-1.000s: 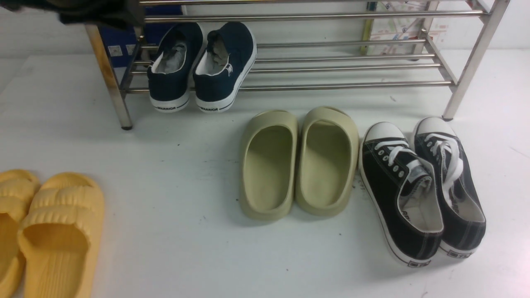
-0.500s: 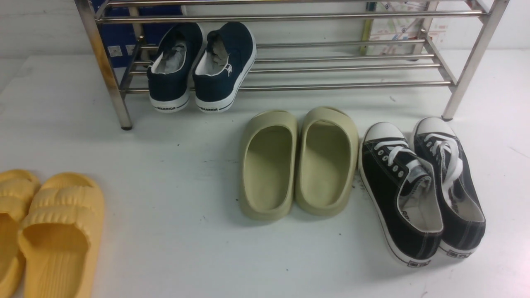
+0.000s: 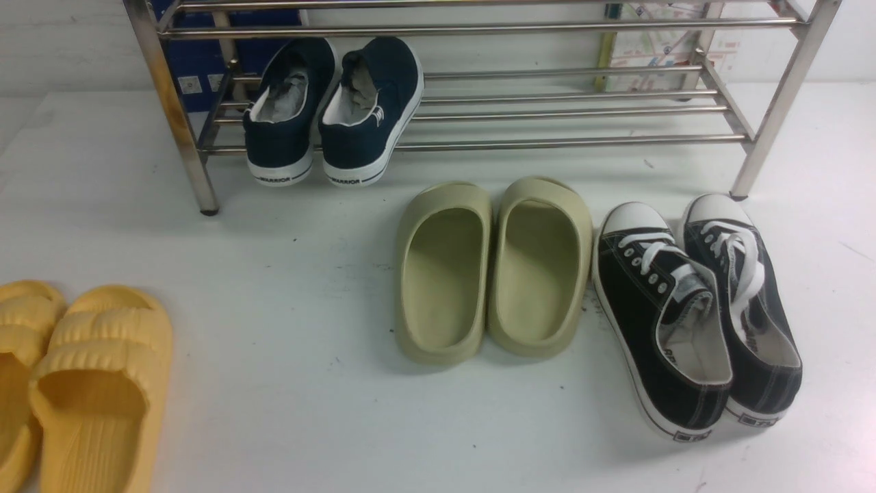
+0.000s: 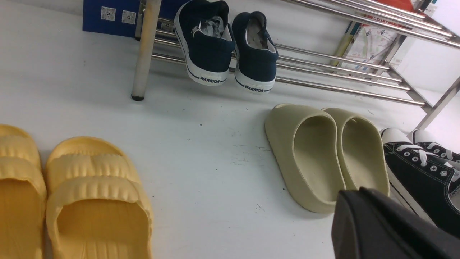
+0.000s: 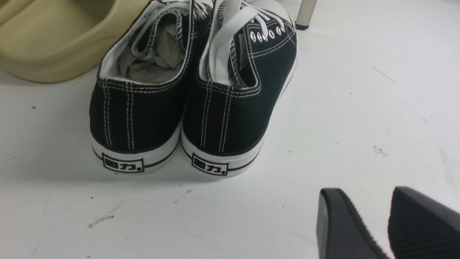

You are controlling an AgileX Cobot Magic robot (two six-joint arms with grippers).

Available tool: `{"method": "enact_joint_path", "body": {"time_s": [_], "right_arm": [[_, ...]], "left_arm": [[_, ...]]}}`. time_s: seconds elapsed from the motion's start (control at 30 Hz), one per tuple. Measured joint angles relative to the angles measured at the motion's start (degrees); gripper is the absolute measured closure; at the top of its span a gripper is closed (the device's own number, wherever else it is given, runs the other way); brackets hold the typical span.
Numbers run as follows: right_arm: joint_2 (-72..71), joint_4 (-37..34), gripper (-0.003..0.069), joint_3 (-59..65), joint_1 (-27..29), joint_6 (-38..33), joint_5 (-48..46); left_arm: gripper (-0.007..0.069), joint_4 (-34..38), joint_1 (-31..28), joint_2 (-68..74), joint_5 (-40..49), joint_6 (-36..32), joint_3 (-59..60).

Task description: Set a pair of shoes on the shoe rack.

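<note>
1. White matt surface point(image 3: 287, 239), marked with small dark scuffs, carries everything; a pale wall point(image 3: 61, 48) stands behind.
2. The steel shoe rack point(image 3: 547, 142) stands at the far side, with navy sneakers point(image 3: 335, 109) on the left end of its lower rails.
3. In front lie olive slippers point(image 3: 493, 274), with black canvas sneakers point(image 3: 698, 315) just beside them on the right; yellow slippers point(image 3: 82, 383) lie well apart on the left.
4. The left gripper point(image 4: 354, 201) has its fingers pressed together, empty.
5. The right gripper point(image 5: 372, 196) has its fingers apart, empty, near the black sneakers' heels.
</note>
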State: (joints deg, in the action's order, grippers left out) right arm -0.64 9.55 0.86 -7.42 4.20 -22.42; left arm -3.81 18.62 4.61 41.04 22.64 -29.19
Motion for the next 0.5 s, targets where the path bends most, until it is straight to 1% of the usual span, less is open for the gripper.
{"method": "enact_joint_path", "body": {"time_s": [0.3, 0.4, 0.47, 0.5], "right_arm": [[0.00, 0.00, 0.0412, 0.00, 0.00, 0.00, 0.00], [0.00, 0.00, 0.0412, 0.00, 0.00, 0.00, 0.00], [0.00, 0.00, 0.0412, 0.00, 0.00, 0.00, 0.00], [0.00, 0.00, 0.0412, 0.00, 0.00, 0.00, 0.00]], "left_arm": [[0.0638, -0.61, 0.00, 0.00, -1.65, 0.00, 0.21], [0.0638, -3.69, 0.00, -0.02, -4.74, 0.00, 2.78], [0.0638, -4.41, 0.00, -0.02, -6.33, 0.00, 4.30], [0.0638, -4.98, 0.00, -0.22, -9.46, 0.00, 7.45]]}}
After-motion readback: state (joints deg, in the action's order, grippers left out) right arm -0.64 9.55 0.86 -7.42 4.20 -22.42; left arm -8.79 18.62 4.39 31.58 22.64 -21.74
